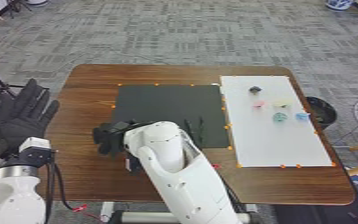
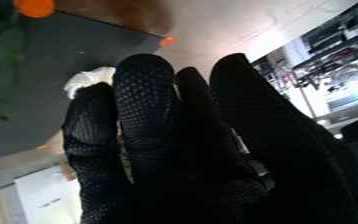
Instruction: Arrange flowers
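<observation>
right hand (image 1: 110,140) part-hides white flower (image 2: 87,80) | grip: can't tell | left hand (image 1: 22,116): spread

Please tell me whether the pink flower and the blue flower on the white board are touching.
Apart: the head view shows the white board between the pink flower and the blue flower.

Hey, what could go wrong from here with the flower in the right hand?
The white flower sits against the right hand's fingers, so a tighter squeeze might crush its petals. The right arm looks close to the dark stems on the mat and could brush them.
</observation>
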### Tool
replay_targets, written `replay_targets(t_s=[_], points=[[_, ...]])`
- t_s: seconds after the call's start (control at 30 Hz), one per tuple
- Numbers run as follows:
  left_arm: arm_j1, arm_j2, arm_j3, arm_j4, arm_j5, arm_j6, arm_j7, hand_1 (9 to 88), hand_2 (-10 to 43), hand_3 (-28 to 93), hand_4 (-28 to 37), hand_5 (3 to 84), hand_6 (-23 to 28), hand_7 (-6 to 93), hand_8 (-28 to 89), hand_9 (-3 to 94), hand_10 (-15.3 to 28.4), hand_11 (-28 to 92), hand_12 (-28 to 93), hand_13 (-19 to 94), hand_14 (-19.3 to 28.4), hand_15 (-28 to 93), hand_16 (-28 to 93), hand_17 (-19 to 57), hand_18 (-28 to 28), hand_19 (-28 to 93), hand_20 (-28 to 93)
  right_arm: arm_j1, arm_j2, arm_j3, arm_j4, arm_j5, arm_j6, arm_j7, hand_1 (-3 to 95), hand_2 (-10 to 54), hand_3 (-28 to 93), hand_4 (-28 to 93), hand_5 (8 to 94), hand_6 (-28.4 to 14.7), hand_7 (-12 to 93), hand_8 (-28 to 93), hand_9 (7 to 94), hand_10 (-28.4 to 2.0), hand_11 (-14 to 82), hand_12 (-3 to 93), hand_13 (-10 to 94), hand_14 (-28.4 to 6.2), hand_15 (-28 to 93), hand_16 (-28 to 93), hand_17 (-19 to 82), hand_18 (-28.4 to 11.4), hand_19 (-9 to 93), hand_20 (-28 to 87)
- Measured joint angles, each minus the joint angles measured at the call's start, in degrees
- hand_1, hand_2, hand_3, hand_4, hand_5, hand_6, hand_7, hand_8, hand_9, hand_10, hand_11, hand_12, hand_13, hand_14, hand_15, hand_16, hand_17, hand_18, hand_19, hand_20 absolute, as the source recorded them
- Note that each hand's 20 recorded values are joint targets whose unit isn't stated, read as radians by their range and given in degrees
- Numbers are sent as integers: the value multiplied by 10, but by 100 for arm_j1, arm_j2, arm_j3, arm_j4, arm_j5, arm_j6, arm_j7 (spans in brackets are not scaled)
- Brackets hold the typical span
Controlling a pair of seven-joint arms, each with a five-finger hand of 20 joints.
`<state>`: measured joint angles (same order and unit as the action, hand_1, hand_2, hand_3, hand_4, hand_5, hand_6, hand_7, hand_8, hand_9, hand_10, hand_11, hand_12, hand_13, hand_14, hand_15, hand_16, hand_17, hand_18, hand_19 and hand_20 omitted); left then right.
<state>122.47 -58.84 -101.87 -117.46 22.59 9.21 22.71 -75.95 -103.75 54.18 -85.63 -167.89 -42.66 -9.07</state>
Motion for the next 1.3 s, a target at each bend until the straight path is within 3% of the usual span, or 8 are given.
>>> replay_targets(t_s=[0.23, 0.4, 0.5, 0.63, 0.73, 1.0, 1.1, 1.3], points=[[16, -24, -20, -3, 0, 2, -11, 228, 163, 653, -283, 390, 91, 70, -69, 280, 138, 133, 72, 222, 148, 124, 9, -82, 156, 319, 110, -14, 207, -358, -262, 4, 393, 845, 418, 60, 755, -174, 595, -78, 83, -90, 599, -172, 130, 151, 699, -97, 670, 270, 421, -222, 898, 331], [21, -39, -22, -3, 0, 4, -25, 234, 166, 645, -283, 396, 97, 68, -68, 286, 148, 131, 78, 225, 164, 153, 1, -90, 164, 344, 97, -110, 344, -398, -361, 4, 1448, 967, 413, 50, 754, -171, 592, -64, 102, -92, 598, -166, 137, 162, 684, -101, 676, 278, 413, -220, 901, 333], [24, -40, -22, -3, 0, 4, -30, 230, 167, 649, -283, 397, 97, 66, -68, 286, 148, 128, 78, 222, 160, 149, -8, -91, 164, 349, 90, -127, 378, -379, -384, 0, 1613, 946, 418, 48, 759, -174, 550, -67, 86, -97, 547, -151, 96, 146, 671, -106, 678, 280, 404, -217, 894, 333], [26, -42, -22, -3, 0, 4, -33, 222, 164, 663, -283, 387, 89, 63, -68, 275, 130, 117, 73, 214, 137, 111, -11, -82, 154, 324, 77, -144, 347, -206, -384, -8, 1387, 532, 394, 99, 777, -186, 446, -100, 33, -96, 419, -150, 63, 104, 637, -124, 683, 272, 372, -228, 871, 335], [18, -42, -12, 2, 11, 4, -43, 218, 157, 673, -283, 385, 82, 70, -68, 268, 119, 118, 71, 213, 122, 93, -4, -71, 143, 301, 79, -135, 263, -17, -319, -13, 861, -22, 376, 123, 784, -184, 417, -106, 24, -92, 383, -154, 75, 90, 618, -134, 697, 268, 363, -230, 867, 339], [-35, -38, 16, 7, 22, 3, -49, 220, 149, 677, -283, 401, 77, 93, -79, 279, 116, 149, 77, 223, 112, 117, 7, -58, 132, 277, 100, -54, 137, 30, 30, -5, 439, 4, 353, 178, 775, -180, 440, -131, 20, -91, 376, -178, 79, 81, 616, -139, 703, 255, 365, -231, 865, 340], [-31, -38, 16, 6, 18, 3, -42, 220, 147, 679, -283, 404, 77, 96, -79, 283, 117, 155, 77, 225, 113, 123, 6, -58, 132, 277, 102, -31, 87, 89, 105, -2, 322, 154, 339, 172, 775, -174, 456, -156, 14, -89, 395, -217, 79, 81, 637, -132, 695, 245, 384, -233, 874, 331], [8, -38, 7, -5, 13, 3, -33, 225, 145, 676, -283, 414, 78, 103, -82, 289, 120, 168, 78, 229, 121, 148, 4, -59, 133, 283, 106, 47, 76, 96, 145, 4, 90, 394, 329, 162, 765, -168, 497, -162, 21, -90, 437, -229, 79, 86, 663, -125, 687, 249, 407, -232, 890, 322]])
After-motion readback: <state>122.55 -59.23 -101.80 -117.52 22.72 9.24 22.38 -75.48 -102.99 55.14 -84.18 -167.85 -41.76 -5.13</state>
